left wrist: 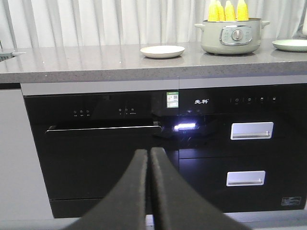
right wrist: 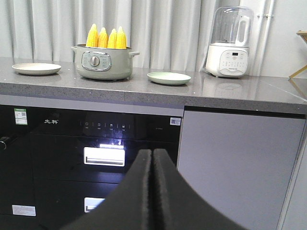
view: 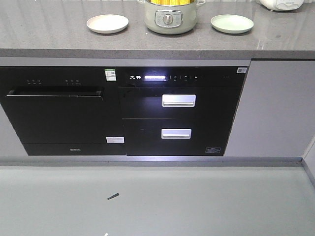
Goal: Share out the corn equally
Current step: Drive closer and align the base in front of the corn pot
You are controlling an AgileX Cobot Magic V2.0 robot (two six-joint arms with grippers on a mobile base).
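A: Start closest in. What are the arms doing?

B: In each wrist view the fingers fill the bottom centre. The left fingers [left wrist: 143, 167] are pressed together with nothing between them, and the right fingers [right wrist: 146, 167] are the same. Both sit low, facing the black appliance fronts [left wrist: 96, 158], well apart from anything on the table [right wrist: 230, 91].

A: And the corn?

B: All four cobs of the corn [right wrist: 106, 38] stand upright, tips up, in the green electric pot [right wrist: 101, 62] at the upper left of the right wrist view. A cream plate [right wrist: 36, 68] lies to the pot's left and a green plate [right wrist: 169, 78] to its right, both bare. So nothing has been dealt out yet, I'd say; two cobs per plate is the goal.

A: What could go wrong?

B: The cobs are packed side by side, so fingers closing on one may catch its neighbour and drag or tip it. The kernels look smooth and each cob tapers, so a pinch near the tip could slip. The pot's rim must be cleared, and a low lift could knock it. A round cob laid on a shallow plate may roll off. Further right, the blender [right wrist: 229, 43] stands near the green plate, where a wide swing might hit it.
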